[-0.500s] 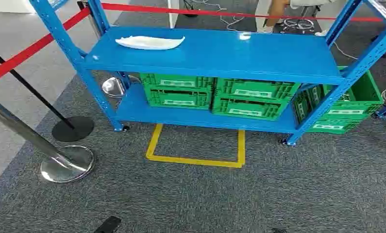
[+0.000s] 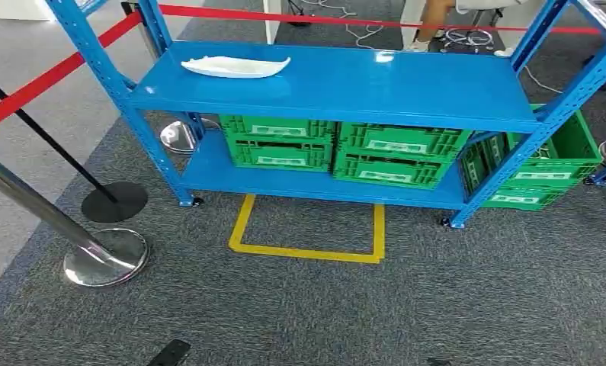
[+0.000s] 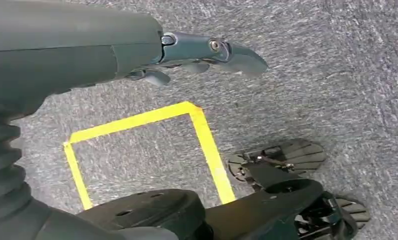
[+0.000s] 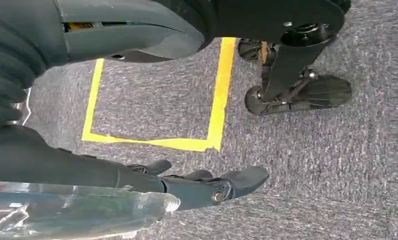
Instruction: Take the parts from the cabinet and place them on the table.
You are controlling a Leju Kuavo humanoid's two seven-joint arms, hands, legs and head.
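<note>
One white part (image 2: 235, 67), long and shallow, lies flat on the top shelf of the blue cabinet (image 2: 406, 95), toward its left end, untouched. Four green crates (image 2: 344, 149) sit stacked in two pairs on the lower shelf; another green crate (image 2: 559, 164) stands on the floor just beside the cabinet's right post. Yellow tape square (image 2: 307, 248) marks the grey carpet in front of the cabinet. Left hand (image 3: 207, 52): hangs above the carpet near a tape corner, fingers extended and apart, holding nothing. Right hand (image 4: 207, 185): likewise hanging over the carpet beside the tape square, fingers extended, nothing held. Red barrier ropes and chrome stanchion bases (image 2: 105, 258) stand left of the cabinet.
</note>
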